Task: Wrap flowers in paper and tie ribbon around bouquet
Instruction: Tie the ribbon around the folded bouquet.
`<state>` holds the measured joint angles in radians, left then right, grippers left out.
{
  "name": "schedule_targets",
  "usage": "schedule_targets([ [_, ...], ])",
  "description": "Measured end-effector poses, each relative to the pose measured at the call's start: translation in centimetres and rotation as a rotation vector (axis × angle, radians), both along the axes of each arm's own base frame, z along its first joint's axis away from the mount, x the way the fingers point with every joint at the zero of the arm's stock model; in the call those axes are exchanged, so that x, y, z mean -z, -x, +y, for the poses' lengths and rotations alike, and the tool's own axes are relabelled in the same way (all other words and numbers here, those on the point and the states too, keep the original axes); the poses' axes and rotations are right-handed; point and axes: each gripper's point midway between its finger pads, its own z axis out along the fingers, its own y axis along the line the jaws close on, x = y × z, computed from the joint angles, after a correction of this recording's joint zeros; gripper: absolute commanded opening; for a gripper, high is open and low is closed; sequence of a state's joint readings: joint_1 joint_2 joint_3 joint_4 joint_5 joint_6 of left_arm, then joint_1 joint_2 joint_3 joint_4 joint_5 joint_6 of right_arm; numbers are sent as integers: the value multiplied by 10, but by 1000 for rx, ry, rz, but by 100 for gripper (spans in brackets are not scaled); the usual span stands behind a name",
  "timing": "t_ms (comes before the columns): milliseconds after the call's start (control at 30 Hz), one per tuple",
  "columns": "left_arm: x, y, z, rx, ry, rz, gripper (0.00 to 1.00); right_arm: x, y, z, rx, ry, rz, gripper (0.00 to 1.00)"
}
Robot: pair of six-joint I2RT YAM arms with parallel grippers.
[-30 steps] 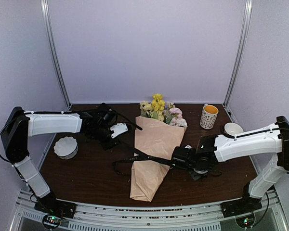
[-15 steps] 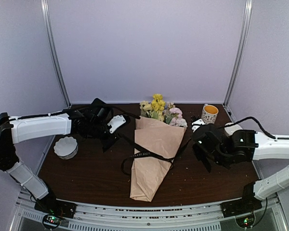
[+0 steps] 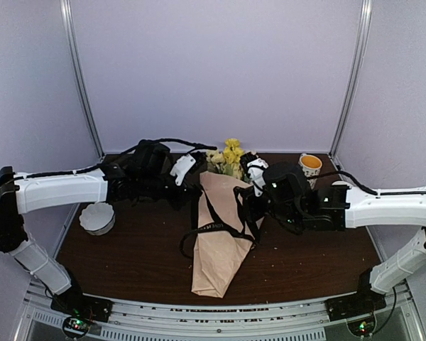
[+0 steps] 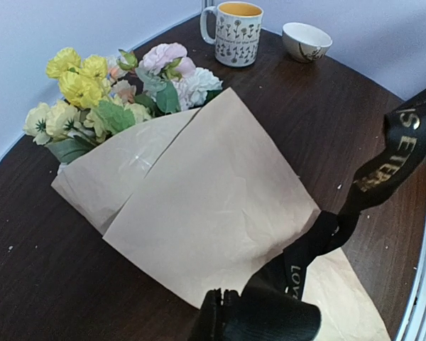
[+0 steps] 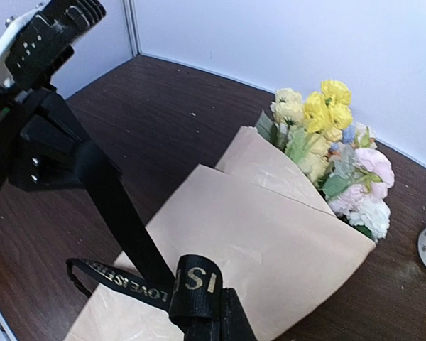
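Change: over the past second my two arms swung apart and then came in together, so both hands now meet over the wide upper part of the bouquet (image 3: 219, 245), with the ribbon (image 3: 214, 227) drawn up across it.
Meaning: I judge the wrapping not yet done. The ribbon loops the cone's middle with its two ends crossing above the paper, but no knot is pulled tight yet.
Left hand (image 4: 224, 316): fingers fully closed, pinching one ribbon end. The band runs from them across the paper toward my other arm.
Right hand (image 5: 211, 323): also fully closed, gripping the other end, which folds over just above the fingers, gold lettering showing.
Ribbon: slack in places, a loose loop hanging off the cone's left side.
Bouquet: lying on the tabletop (image 3: 128, 249), narrow end toward me, with the flowers (image 3: 231, 153) at the far end.
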<state>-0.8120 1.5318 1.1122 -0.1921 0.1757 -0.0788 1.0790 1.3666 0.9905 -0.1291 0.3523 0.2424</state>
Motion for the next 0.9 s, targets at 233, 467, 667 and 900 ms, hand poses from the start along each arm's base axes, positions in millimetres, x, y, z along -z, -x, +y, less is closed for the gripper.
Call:
schedule_targets([
  [233,-3,6,-13,27,18,5,0,-9,-7,32,-58,-60,6,0],
  [467,-7,1,-14,11,16,-7,0,-3,-20,34,-68,-69,31,0],
  [667,9,-69,63,-279,24,54,0,10,-76,-85,234,-168,87,0],
  [900,92,-79,252,-826,11,330,0,56,5,-354,958,-556,-5,0],
])
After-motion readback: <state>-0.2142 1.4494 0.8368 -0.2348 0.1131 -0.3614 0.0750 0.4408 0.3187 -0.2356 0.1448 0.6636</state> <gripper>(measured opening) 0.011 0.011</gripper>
